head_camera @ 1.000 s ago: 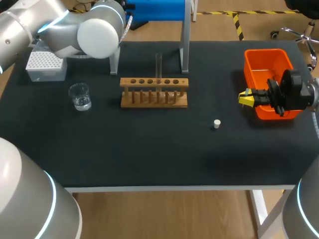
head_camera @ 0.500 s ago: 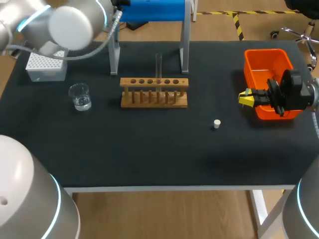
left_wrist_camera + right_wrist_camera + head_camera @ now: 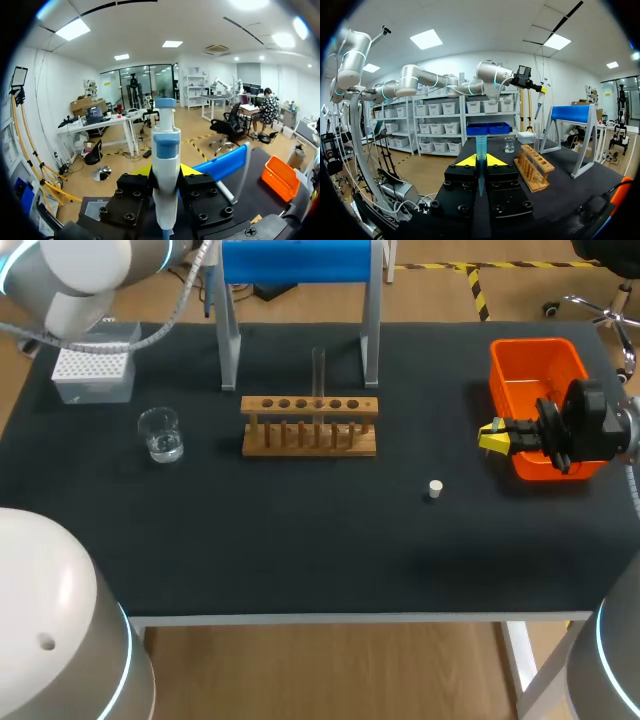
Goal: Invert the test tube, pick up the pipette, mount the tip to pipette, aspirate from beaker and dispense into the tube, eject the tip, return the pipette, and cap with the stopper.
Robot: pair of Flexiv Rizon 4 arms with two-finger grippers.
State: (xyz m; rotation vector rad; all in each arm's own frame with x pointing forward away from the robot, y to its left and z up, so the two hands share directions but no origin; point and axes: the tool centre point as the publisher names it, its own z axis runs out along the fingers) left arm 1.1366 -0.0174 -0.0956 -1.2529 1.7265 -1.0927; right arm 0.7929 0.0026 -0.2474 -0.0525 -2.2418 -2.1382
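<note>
1. Left gripper: the jaws are closed on the body of a white-and-blue pipette, which stands across the fingers. In the right wrist view this gripper is raised high above the table's far-left part, with the pipette hanging below it.
2. Right gripper: the jaws are closed on a translucent blue pipette tip, which stands out between the yellow fingertips. The gripper is at the near-left corner of the orange bin on the table's right side and points toward the middle.
3. Test tube: it stands upright in a back-row hole of the wooden rack. The rack sits mid-table, in front of the blue pipette stand.
4. Glass beaker: it holds a little clear liquid and stands left of the rack, apart from it.
5. Tip box: white, at the far-left corner, behind the beaker.
6. Stopper: small and white, it lies on the black table between rack and bin, nearer the front edge and touching neither.
</note>
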